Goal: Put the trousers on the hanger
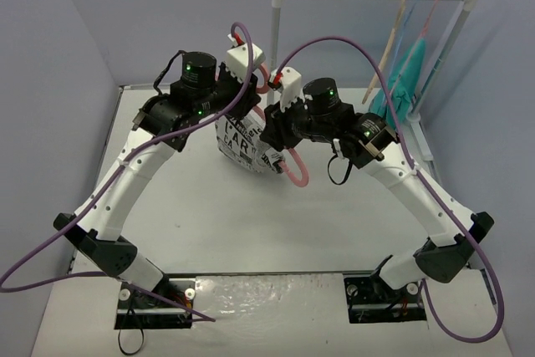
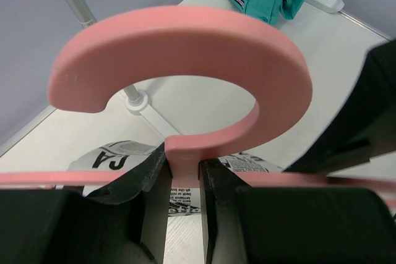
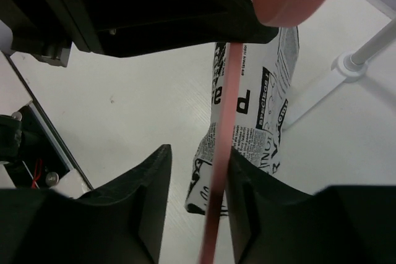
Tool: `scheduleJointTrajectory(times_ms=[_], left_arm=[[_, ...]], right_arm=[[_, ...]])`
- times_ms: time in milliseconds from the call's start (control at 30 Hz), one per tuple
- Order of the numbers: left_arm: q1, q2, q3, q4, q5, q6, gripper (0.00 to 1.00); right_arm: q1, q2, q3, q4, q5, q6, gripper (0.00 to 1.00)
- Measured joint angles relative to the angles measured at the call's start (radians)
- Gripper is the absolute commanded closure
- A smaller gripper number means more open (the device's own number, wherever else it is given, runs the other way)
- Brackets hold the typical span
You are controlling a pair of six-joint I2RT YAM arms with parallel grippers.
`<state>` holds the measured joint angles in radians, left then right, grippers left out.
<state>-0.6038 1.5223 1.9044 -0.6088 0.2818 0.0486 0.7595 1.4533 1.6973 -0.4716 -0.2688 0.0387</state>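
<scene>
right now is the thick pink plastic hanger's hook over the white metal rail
No, in the left wrist view the hook of the thick pink plastic hanger circles only air, its stem pinched between the left fingers.

We see the thick pink hanger (image 2: 185, 35) lifted above the table near the middle of its far edge, hook upward, its neck pinched in the left gripper (image 2: 184, 174). The white trousers (image 1: 238, 144) with black newspaper print hang bunched over its thin lower bar, folds drooping toward the tabletop.
</scene>
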Motion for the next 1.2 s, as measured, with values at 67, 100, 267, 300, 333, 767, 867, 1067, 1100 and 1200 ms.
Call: scheduleJointTrajectory(times_ms=[67,100,267,300,333,767,867,1067,1100,1200], left_arm=[[-0.005,0.009,0.004,-0.001,-0.001,0.0,1.0],[-0.007,0.011,0.004,-0.002,-0.002,0.0,1.0],[-0.02,0.019,0.019,-0.022,-0.02,0.001,0.98],[-0.021,0.019,0.021,-0.023,-0.024,0.001,0.92],[-0.022,0.02,0.023,-0.023,-0.027,0.002,0.86],[-0.051,-0.094,-0.096,0.129,-0.072,-0.011,0.3],[-0.058,-0.141,-0.132,0.15,-0.088,-0.026,0.3],[-0.054,-0.217,-0.211,0.188,-0.125,-0.057,0.29],[-0.054,-0.23,-0.228,0.19,-0.129,-0.061,0.29],[-0.055,-0.269,-0.281,0.194,-0.154,-0.072,0.25]], right_arm=[[0.006,0.0,0.001,-0.006,0.019,-0.003,0.83],[0.007,0.001,0.001,-0.008,0.027,-0.003,0.87],[0.006,0.001,0.001,-0.019,0.1,0.008,1.0],[0.006,0.001,0.001,-0.019,0.109,0.008,1.0],[0.009,0.001,0.001,-0.017,0.116,0.009,1.0],[0.028,-0.084,0.001,-0.117,0.221,0.02,1.0],[0.029,-0.128,0.001,-0.131,0.27,0.023,1.0],[0.028,-0.204,0.007,-0.122,0.351,0.031,1.0],[0.028,-0.211,0.009,-0.122,0.365,0.031,1.0],[0.028,-0.223,0.022,-0.124,0.417,0.031,1.0]])
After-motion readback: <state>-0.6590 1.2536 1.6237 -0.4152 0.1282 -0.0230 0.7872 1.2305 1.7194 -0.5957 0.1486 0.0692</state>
